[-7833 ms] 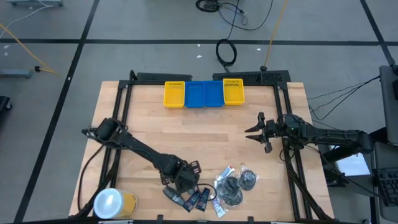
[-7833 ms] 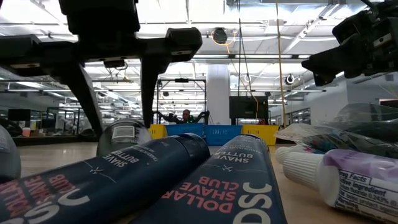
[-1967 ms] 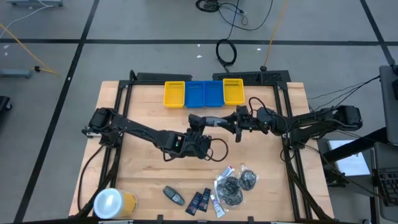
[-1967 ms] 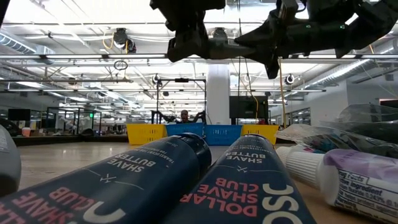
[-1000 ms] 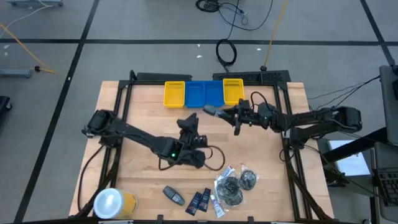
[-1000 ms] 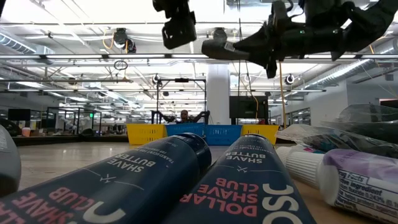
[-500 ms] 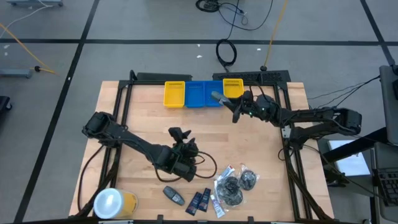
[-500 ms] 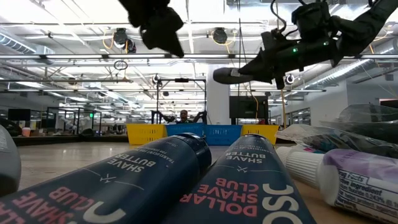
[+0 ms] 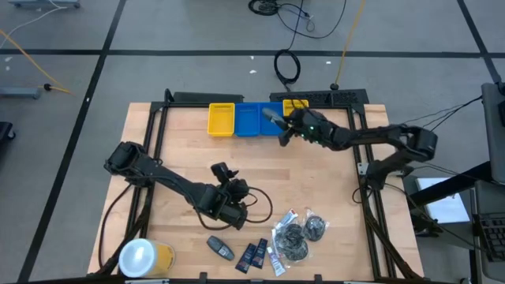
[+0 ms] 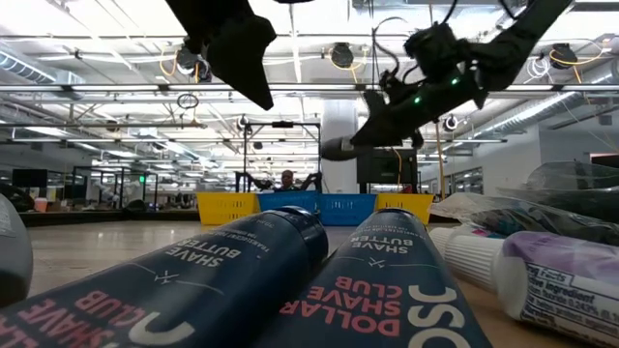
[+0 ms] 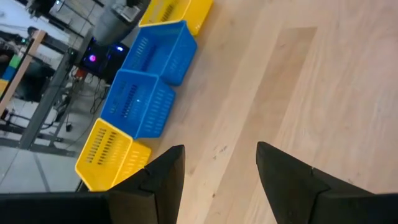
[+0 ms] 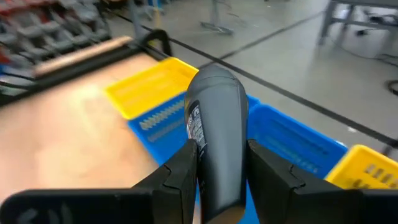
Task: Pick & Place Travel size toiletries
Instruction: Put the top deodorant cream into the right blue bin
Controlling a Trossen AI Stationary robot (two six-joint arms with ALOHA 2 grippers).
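Note:
My right gripper is shut on a dark grey oblong bottle, holding it in the air over the blue trays at the far edge. My left gripper hangs open over the middle of the table with nothing between its fingers. The other travel size toiletries lie on the wood near the front edge: another dark bottle, navy packets, a white tube and clear pouches. My right gripper pinches the bottle's body between its two fingers, one on each side. The fingers come almost level from the table's right and lie along the bottle. Its free end juts beyond the fingertips. The bottle hangs clear above the trays.
Yellow trays flank the blue ones in a row at the far edge. A large yellow container with a white top stands at the near left corner. Bare wood lies between the trays and the pile of toiletries.
My right gripper has carried the bottle toward the far edge and leftward, until it hangs over the blue trays. My left gripper, open and empty throughout, has risen and moved toward the far edge and rolled about its own axis.

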